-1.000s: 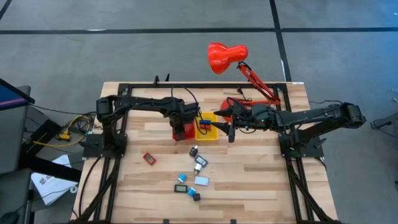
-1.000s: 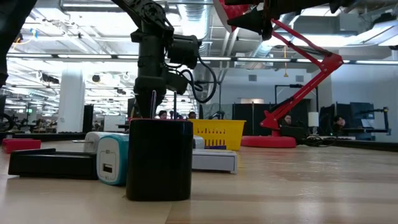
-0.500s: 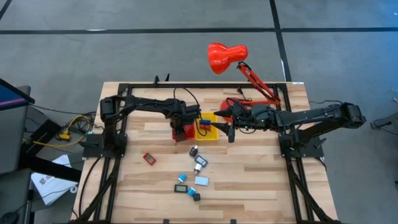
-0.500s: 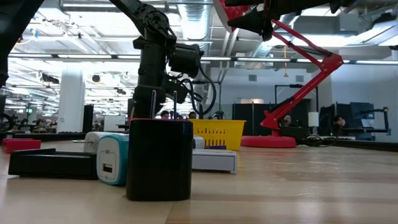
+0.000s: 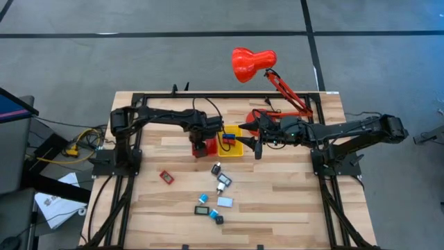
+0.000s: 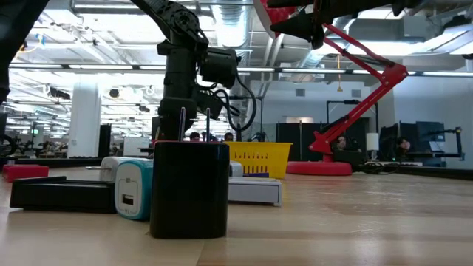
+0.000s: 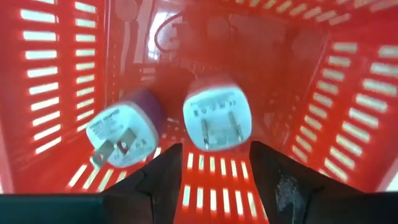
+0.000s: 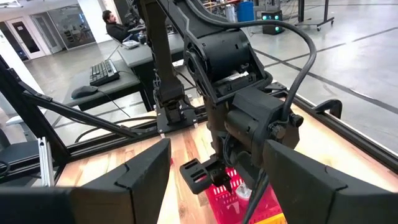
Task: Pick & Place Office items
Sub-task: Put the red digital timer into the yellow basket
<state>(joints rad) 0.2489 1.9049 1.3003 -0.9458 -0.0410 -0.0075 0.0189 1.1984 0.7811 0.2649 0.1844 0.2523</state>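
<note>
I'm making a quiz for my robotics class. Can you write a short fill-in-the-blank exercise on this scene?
1. The left gripper is over the ____ bin.
2. That bin holds ____ chargers.
3. Beside the red bin stands a ____ bin.
4. The right gripper, jaws open, holds ____.

Missing words: red; two; yellow; nothing

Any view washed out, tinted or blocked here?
Left wrist view: red cast inside the red bin, both plugs tinted. Low view: black block up close hides the table behind it. High view: evenly lit.
</note>
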